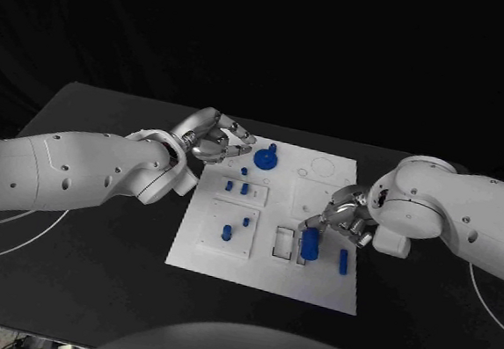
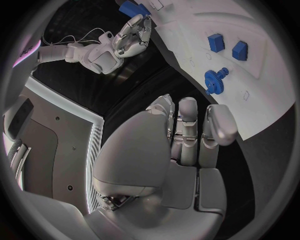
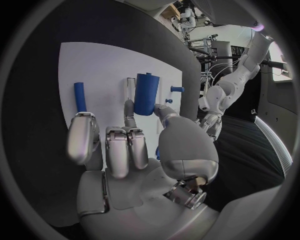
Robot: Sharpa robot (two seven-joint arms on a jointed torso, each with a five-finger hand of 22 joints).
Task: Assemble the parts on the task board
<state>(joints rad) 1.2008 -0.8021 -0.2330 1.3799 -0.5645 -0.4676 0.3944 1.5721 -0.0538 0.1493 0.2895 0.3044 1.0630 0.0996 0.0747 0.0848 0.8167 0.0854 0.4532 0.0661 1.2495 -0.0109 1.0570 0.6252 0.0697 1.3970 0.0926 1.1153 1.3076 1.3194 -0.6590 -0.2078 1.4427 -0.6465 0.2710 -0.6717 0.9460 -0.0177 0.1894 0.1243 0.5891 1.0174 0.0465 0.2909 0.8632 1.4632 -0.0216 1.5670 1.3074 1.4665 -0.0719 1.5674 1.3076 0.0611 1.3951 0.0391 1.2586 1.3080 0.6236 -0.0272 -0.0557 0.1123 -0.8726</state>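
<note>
Blue cylinder (image 3: pixel 146 93) between right fingers (image 3: pixel 130 111)

The head camera looks steeply down; both wrist cameras sit close behind their hands, sharing the flat white task board (image 1: pixel 266 270) (image 2: pixel 262 95) (image 3: pixel 94 70).

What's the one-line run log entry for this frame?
left hand: empty, fingers curled, at white task board far-left corner, beside blue gear part | right hand: pinching horizontal blue cylinder part over board | state: carrying cylinder
</note>
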